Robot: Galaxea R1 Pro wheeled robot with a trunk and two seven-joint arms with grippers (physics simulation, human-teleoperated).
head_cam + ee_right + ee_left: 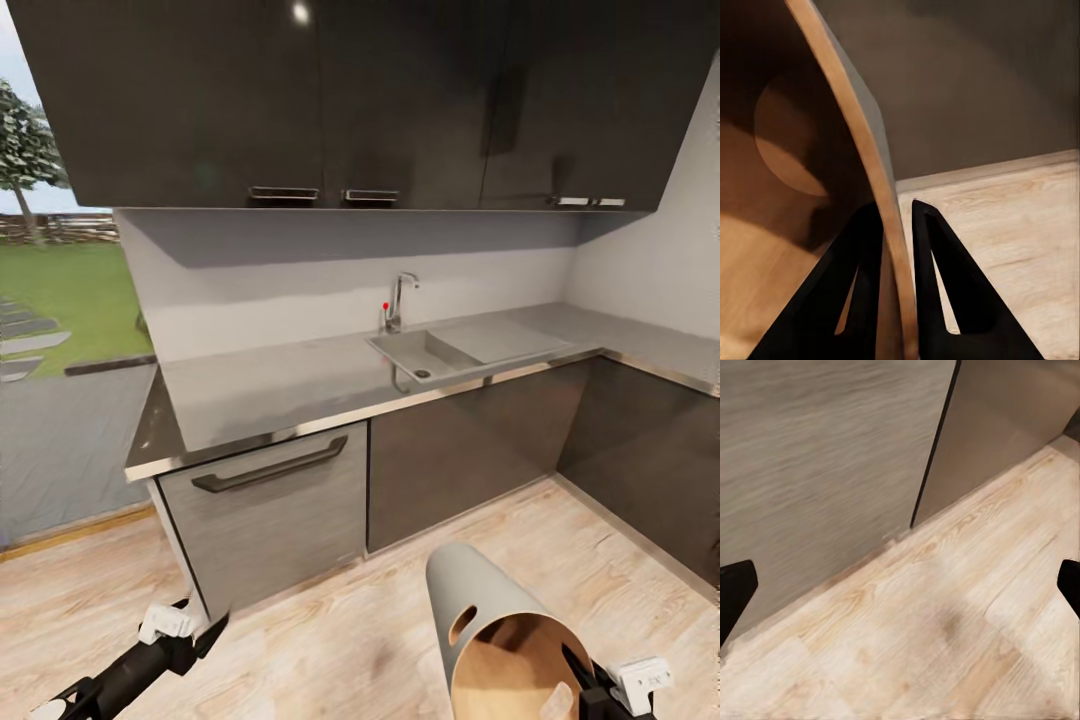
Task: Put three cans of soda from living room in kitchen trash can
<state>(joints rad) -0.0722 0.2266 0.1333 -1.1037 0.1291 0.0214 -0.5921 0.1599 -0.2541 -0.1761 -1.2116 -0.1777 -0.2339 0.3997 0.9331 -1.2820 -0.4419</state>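
I am in the kitchen, facing the steel countertop. My right gripper is shut on the rim of the tash can, one finger inside the wall and one outside. The bin is held above the pale wood floor and tilted, so its brown inside faces the head camera. A round hole shows in its pale grey wall. My left gripper hangs open and low beside the grey cabinet front, with nothing between its fingers. The cans of soda are out of view.
A sink with a tall tap sits in the counter. Below are a grey drawer front with a dark bar handle and darker cabinet fronts that turn the corner at right. Dark wall cabinets hang above. Glass at left shows a garden.
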